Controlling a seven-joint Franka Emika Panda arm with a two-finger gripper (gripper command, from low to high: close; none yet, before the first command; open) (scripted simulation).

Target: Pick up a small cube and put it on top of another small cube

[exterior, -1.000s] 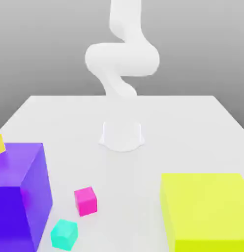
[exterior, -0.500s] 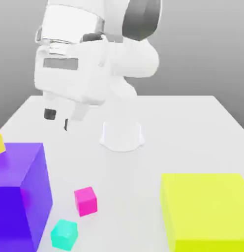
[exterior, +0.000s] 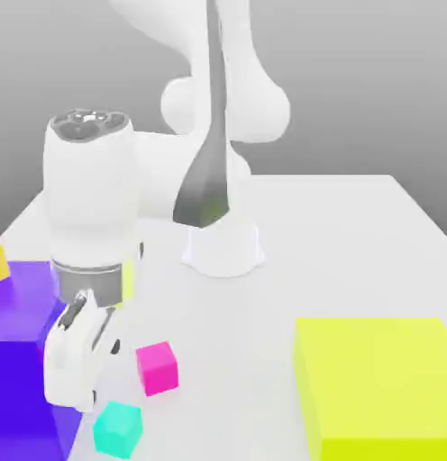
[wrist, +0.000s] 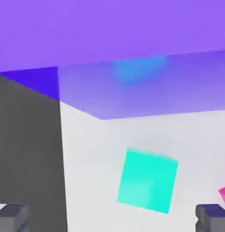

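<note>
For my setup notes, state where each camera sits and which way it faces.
Exterior view: off the arm, facing the robot's base from across the table; arm and pincer show.
Hand view: on the hand, facing down at the table; both pincer fingertips show.
Shared: purple block, teal cube, magenta cube.

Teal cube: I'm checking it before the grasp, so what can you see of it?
The teal cube is small, plain and smooth-looking, without markings. It rests on the pale tabletop, turned at an angle, near the purple block and the magenta cube. The open gripper isn't holding it.
</note>
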